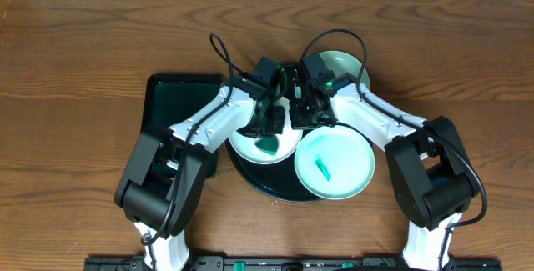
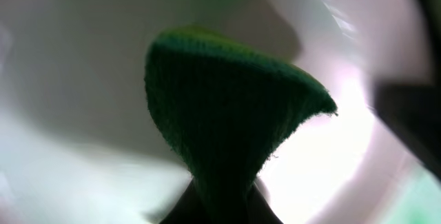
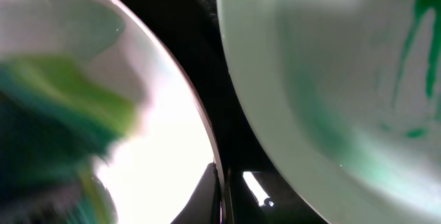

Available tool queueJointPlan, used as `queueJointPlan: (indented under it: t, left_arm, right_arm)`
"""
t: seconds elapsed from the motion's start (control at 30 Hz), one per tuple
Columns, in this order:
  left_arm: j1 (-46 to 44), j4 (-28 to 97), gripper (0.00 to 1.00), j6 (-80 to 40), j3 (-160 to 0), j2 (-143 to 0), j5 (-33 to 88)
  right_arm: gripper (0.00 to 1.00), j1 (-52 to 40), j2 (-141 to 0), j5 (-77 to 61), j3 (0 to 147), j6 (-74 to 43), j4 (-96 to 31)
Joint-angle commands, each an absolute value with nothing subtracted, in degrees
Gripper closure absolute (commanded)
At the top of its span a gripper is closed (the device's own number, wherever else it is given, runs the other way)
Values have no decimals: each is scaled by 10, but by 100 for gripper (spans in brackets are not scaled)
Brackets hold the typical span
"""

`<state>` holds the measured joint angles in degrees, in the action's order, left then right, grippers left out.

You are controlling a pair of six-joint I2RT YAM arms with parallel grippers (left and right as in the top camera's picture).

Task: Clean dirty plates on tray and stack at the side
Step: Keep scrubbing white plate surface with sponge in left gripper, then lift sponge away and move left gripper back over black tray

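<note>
**A:** You were on the wiping step, and I'd say on the first plate. Your left pincer (image 1: 269, 125) hung over the white plate (image 1: 288, 144), clamped on a dark green cloth (image 2: 227, 120). The left wrist view showed that cloth pinched to a narrow neck and fanned out against the pale dish.

**B:** Your right pincer (image 1: 302, 114) sat at that plate's right edge. In the right wrist view the rim ran down between the two fingertips with hardly a gap. I judged it closed on the rim to steady the plate, though that view was blurred.

**A:** The white plate lay front-left on the round black tray (image 1: 259, 184), with a mint plate (image 1: 346, 175) just beside it at front right. A second mint plate (image 1: 349, 62) showed at the back, half hidden by your right arm. Whether it sat fully on the tray, you couldn't tell.

**B:** A teal smear (image 1: 269, 146) showed on the white plate and another streak (image 1: 322, 168) on the front mint one. No plate was stacked on the counter (image 1: 83, 71), so most of the job lay ahead of you.

**A:** The next move called for pressing the cloth flat and sweeping it across the smear. The right pincer had to hold firm, so the plate wouldn't skid into its mint neighbour.
</note>
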<state>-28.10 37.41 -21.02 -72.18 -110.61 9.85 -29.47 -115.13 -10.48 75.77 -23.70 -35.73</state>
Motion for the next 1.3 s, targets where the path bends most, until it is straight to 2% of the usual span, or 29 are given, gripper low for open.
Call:
queueJointPlan:
  t: [0.0, 0.07, 0.17, 0.4, 0.47, 0.53, 0.67, 0.87, 1.07, 1.27]
  left_arm:
    - [-280, 380, 93, -266, -722, -1116, -98]
    - [-280, 395, 93, -290, -722, -1116, -135]
    - [-281, 427, 93, -295, -722, -1116, -121]
    - [-281, 445, 93, -88, -722, -1115, 230]
    - [-281, 438, 93, -57, -722, -1115, 295]
    - [-281, 420, 93, -56, -722, -1115, 309]
    - [-280, 380, 93, -57, -722, -1115, 278]
    - [-280, 343, 93, -144, -722, -1116, 74]
    - [-280, 374, 93, -251, -722, -1116, -93]
    - [-275, 441, 93, -284, -735, -1106, -109]
  right_arm:
    - [99, -299, -1164, -102, 763, -244, -356]
    - [99, -299, -1164, -102, 763, -244, -356]
    - [99, -299, -1164, -102, 763, -244, -356]
    - [99, -299, -1164, -107, 763, -243, -352]
    - [99, -299, -1164, -110, 763, -241, -351]
    - [99, -299, -1164, -110, 763, -241, -351]
    - [99, -300, -1164, -110, 763, -241, -353]
    - [99, -299, -1164, -110, 763, -241, -354]
    - [99, -300, -1164, -110, 763, -242, -354]
    - [99, -300, -1164, -105, 763, -242, -356]
